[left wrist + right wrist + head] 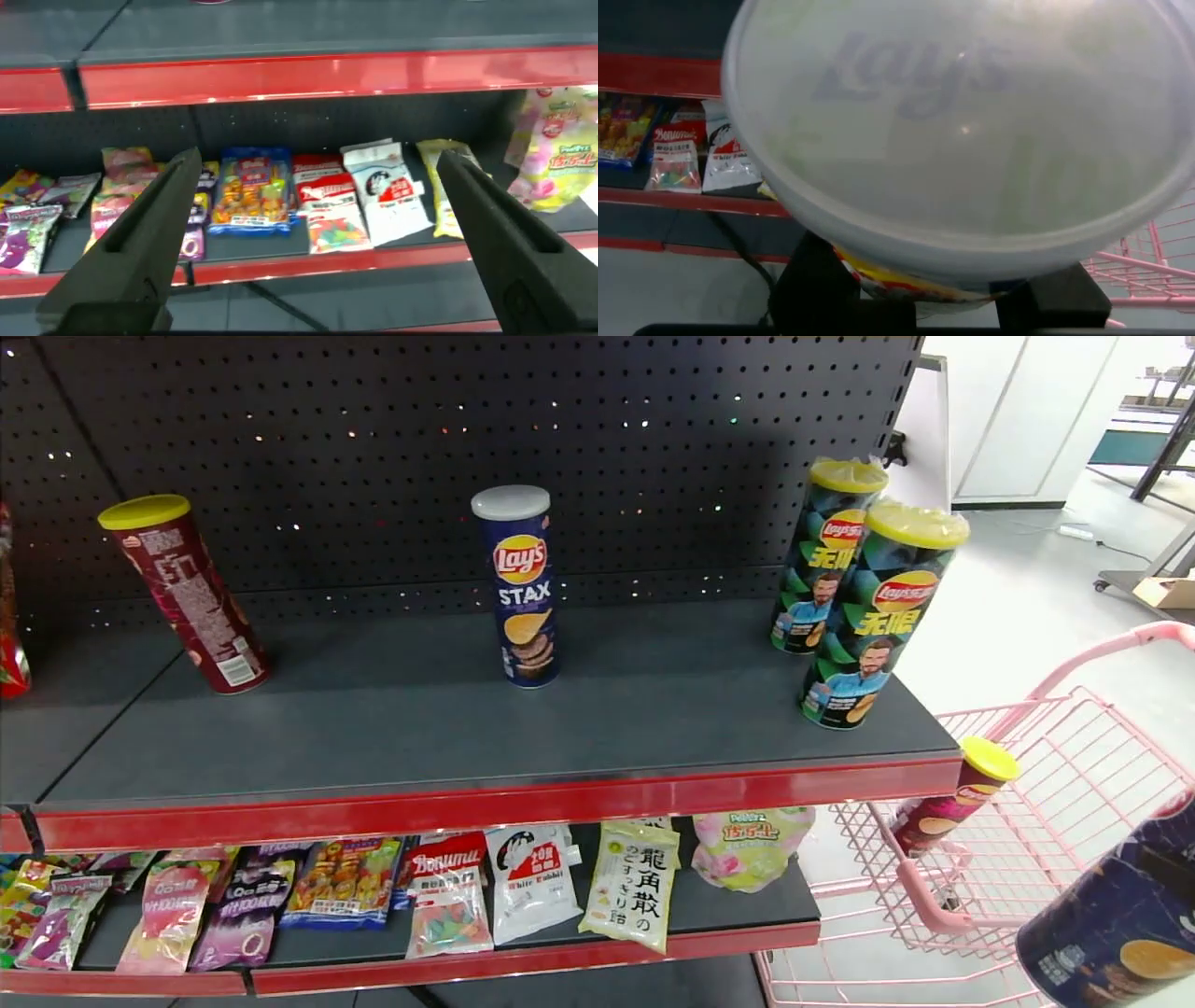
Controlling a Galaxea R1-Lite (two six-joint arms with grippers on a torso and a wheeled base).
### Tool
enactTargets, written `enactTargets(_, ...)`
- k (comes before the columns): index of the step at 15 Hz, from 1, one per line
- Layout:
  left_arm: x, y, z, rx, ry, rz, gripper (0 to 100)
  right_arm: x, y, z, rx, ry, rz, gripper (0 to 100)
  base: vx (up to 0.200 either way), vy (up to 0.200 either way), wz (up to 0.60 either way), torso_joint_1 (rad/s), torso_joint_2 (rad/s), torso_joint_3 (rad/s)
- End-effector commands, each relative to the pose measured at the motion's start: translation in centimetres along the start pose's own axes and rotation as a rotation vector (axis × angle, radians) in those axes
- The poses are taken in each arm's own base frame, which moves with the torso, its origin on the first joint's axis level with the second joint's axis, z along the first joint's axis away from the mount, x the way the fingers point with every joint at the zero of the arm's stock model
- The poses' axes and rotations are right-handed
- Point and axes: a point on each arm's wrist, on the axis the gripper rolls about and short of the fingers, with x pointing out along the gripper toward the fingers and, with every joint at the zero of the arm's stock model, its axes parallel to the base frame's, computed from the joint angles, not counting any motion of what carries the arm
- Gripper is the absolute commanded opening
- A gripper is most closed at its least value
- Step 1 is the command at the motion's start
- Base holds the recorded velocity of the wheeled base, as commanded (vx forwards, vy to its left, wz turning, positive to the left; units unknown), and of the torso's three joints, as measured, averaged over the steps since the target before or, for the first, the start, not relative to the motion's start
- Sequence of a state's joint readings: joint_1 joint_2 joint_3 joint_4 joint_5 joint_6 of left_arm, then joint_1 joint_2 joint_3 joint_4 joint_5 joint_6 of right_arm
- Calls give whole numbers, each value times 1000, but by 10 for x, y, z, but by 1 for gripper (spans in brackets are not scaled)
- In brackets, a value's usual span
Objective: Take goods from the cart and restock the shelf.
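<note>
The right gripper (pixel 938 297) clamps its fingers on a dark blue tubular chip can (pixel 1116 919) at near right, beside the pink wire cart (pixel 1074 775) — likely bound for the dark grey metal shelf (pixel 420 728). The left gripper (pixel 318 252) hangs with fingers wide, empty.

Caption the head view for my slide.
Dark blue chip can held beside the pink cart containing a red can, upper shelf partly stocked.

Even indoor light, pinpoints through pegboard (pixel 373 429), shadowed lower shelf (pixel 738 907), glare on lid (pixel 971 121)
</note>
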State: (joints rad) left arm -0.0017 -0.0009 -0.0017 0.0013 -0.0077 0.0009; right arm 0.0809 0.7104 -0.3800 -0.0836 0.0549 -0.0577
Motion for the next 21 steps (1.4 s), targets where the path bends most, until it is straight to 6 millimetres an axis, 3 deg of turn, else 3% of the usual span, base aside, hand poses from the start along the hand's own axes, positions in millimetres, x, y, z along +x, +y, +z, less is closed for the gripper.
enactTargets(1,0,0,0,-1,3,0,100,0,0,0,-1,-1,1,0,0,200,0,7,2,7)
enactTargets(8,0,0,0,-1,1,0,100,0,0,1,-9,-3,4,0,0,200,0,2,4,3)
enactTargets(11,0,0,0,-1,1,0,100,0,0,1,-9,-2,4,0,0,0,0,0,0,0)
enactTargets(16,0,0,0,-1,1,0,100,0,0,1,-9,-5,4,0,200,0,0,-4,-2,3)
enactTargets(18,0,0,0,-1,1,0,100,-1,0,1,-19,-11,6,0,0,0,0,0,0,0)
enactTargets(21,0,0,0,-1,1,0,100,-14,3,3,-31,-84,98,0,0,0,0,0,0,0)
